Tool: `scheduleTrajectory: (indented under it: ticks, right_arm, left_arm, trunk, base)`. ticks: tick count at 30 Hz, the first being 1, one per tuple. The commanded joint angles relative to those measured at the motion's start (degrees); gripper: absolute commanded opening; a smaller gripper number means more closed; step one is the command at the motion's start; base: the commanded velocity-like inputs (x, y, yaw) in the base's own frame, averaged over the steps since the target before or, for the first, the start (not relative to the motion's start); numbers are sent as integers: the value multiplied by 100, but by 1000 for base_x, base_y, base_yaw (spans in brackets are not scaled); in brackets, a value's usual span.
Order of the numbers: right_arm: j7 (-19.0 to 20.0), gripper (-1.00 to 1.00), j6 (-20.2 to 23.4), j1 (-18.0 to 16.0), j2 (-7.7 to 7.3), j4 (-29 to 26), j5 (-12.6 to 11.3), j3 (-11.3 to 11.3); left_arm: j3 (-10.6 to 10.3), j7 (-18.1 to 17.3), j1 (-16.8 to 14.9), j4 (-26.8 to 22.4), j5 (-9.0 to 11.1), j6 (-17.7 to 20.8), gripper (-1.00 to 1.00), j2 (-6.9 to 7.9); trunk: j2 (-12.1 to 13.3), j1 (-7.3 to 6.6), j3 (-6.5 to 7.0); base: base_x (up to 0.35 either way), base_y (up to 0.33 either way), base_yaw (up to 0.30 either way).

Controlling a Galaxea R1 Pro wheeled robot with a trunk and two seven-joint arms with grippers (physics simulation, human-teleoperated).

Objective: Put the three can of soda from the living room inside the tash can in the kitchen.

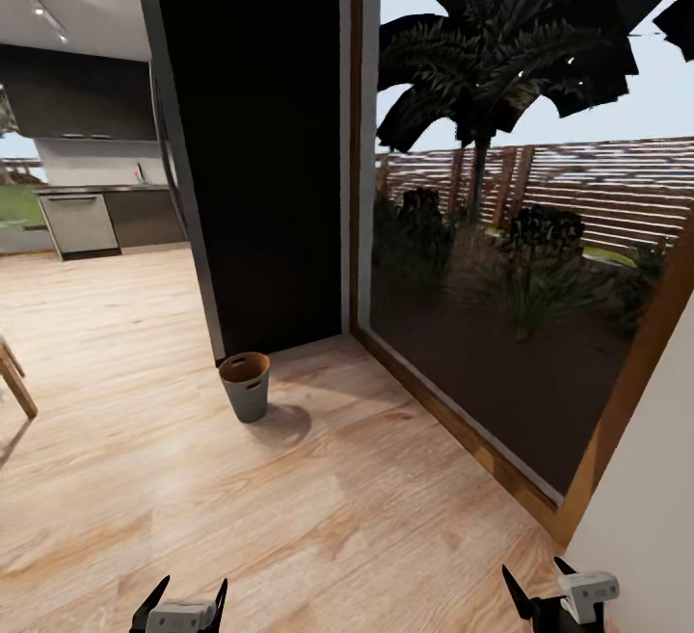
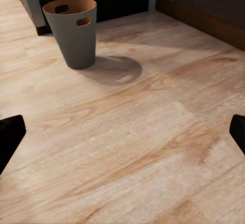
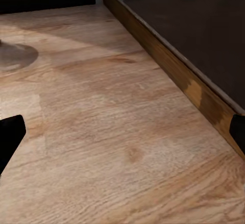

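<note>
The bin (image 1: 245, 385) stands upright on the wood floor (image 1: 318, 517) beside the dark cabinet (image 1: 260, 142); left gripper (image 1: 181, 606) and right gripper (image 1: 540, 587) both spread wide, holding nothing.

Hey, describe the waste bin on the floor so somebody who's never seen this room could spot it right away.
Start at the big window facing the garden, then move to the tall dark cabinet beside it. At the foot of that cabinet, on the wooden floor, stands the trash can. It is a small round tapered bin, grey outside and brown inside, with oval handle cut-outs near the rim, and nothing else stands near it.
</note>
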Motion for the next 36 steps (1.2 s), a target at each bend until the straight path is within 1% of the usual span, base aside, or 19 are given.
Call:
scheduleTrajectory:
  ticks: [1,7,12,36]
  right_arm:
    - [0,100,0,0,0,0,0,0]
    - [0,100,0,0,0,0,0,1]
    - [0,100,0,0,-3,0,-1,-3]
    - [-9,100,1,0,-7,-1,-2,-1]
  left_arm:
    - [0,0,0,0,0,0,100,0]
    - [-4,0,0,0,3,1,100,2]
    - [-4,0,0,0,6,0,100,2]
    - [-6,0,0,0,2,0,100,3]
  trunk:
    - [0,0,5]
    - [0,0,37]
    - [0,0,56]
    - [0,0,63]
  base:
    - [179,-70,214]
    - [134,-5,214]
    - [86,93,168]
    - [10,188,25]
